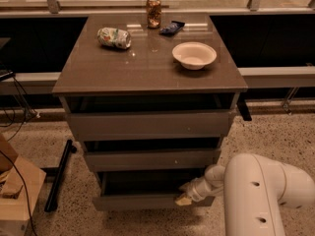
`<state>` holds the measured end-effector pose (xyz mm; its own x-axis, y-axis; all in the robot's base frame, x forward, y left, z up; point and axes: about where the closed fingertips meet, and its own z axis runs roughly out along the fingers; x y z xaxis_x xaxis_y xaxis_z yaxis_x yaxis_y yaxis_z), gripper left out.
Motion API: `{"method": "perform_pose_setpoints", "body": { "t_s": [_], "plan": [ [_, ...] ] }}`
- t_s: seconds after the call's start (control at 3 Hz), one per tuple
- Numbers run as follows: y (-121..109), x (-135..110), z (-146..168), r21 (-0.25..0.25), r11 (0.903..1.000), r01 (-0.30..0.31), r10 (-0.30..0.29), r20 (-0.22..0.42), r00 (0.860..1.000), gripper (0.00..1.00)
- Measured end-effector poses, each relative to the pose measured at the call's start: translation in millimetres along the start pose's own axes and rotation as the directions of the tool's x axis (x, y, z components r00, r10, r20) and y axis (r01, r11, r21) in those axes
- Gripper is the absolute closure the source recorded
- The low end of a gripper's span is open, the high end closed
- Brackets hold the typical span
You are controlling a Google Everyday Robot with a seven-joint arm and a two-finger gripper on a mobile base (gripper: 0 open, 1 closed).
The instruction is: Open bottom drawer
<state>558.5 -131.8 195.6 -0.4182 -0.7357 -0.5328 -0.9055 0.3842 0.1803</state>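
Observation:
The bottom drawer (pixel 142 200) is the lowest and narrowest grey-brown front of the cabinet. It is pulled out a little, and a dark shallow interior shows above its front panel. My gripper (pixel 184 197) is at the right end of that drawer's top edge, at the tip of my white arm (pixel 256 191) that reaches in from the lower right. The mid-sized drawer (pixel 150 159) and the widest top drawer (pixel 147 124) above it also stand slightly out.
On the cabinet top (pixel 147 68) lie a crushed can (pixel 114 37), an upright can (pixel 154 12), a dark blue packet (pixel 172 27) and a white bowl (pixel 194 55). A black bar (pixel 58 176) lies on the floor at the left, beside a cardboard box (pixel 15 195).

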Motion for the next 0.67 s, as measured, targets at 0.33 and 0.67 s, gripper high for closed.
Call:
{"method": "perform_pose_setpoints", "body": {
  "t_s": [0.33, 0.67],
  "plan": [
    [27.1, 2.2, -17.4, -0.061, 0.9978, -0.026, 0.032, 0.099, 0.995, 0.29],
    [28.3, 4.8, -16.8, -0.064, 0.9975, -0.030, 0.036, 0.097, 0.995, 0.06]
  ]
}}
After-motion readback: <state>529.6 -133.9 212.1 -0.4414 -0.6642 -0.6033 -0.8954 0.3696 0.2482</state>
